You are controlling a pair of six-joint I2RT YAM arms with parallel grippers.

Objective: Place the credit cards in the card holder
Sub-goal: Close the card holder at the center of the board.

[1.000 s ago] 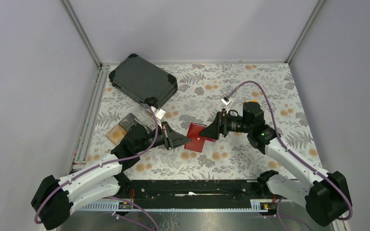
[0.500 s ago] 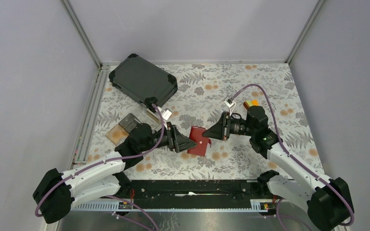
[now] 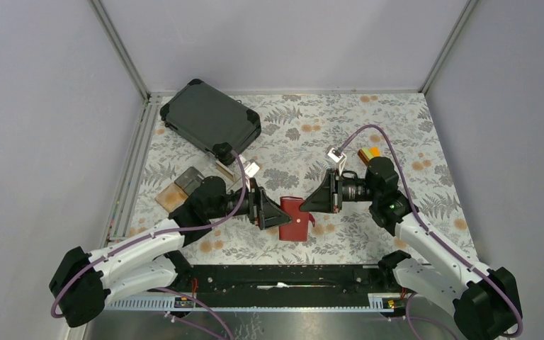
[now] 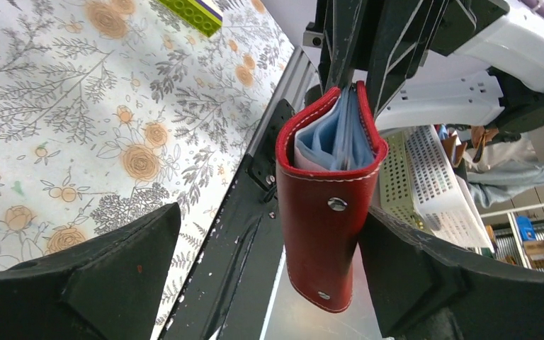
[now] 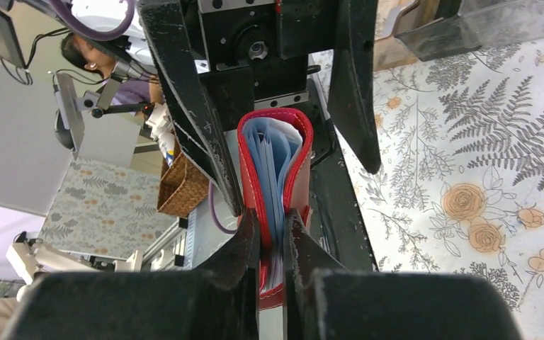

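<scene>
The card holder (image 3: pixel 295 219) is held flat over the counter (image 3: pixel 397 127), just beyond the near rail and between the two arms. It is pinched across its thickness by the right jaws, which are closed narrowly on its red covers. The left jaws stand wide, one finger on either side of the holder, and no contact with it can be made out. Pale blue leaves (image 5: pixel 273 166) are seen packed between the covers. Whether these are credit cards or the holder's own sleeves cannot be told from these views, but the holder is well clear of the counter.

The chief risk is judged to lie in the single grip. The holder is clamped at one end only, so it could pivot or slide through the right jaws if it were nudged. Such a nudge could be given by the left fingers (image 4: pixel 425 276), since one pad may reach the leather before the other if they are closed off-centre. The holder could then be twisted or dropped.

A second hazard is that the covers are squeezed shut. No slot is presented for a card, and if the clamp were eased to open the fold, anything loose inside could be spilled.

The snap tab could also be snagged on a finger. The green block (image 4: pixel 191 10) and the dark case (image 3: pixel 211 119) lie well apart and are not thought to interfere.
</scene>
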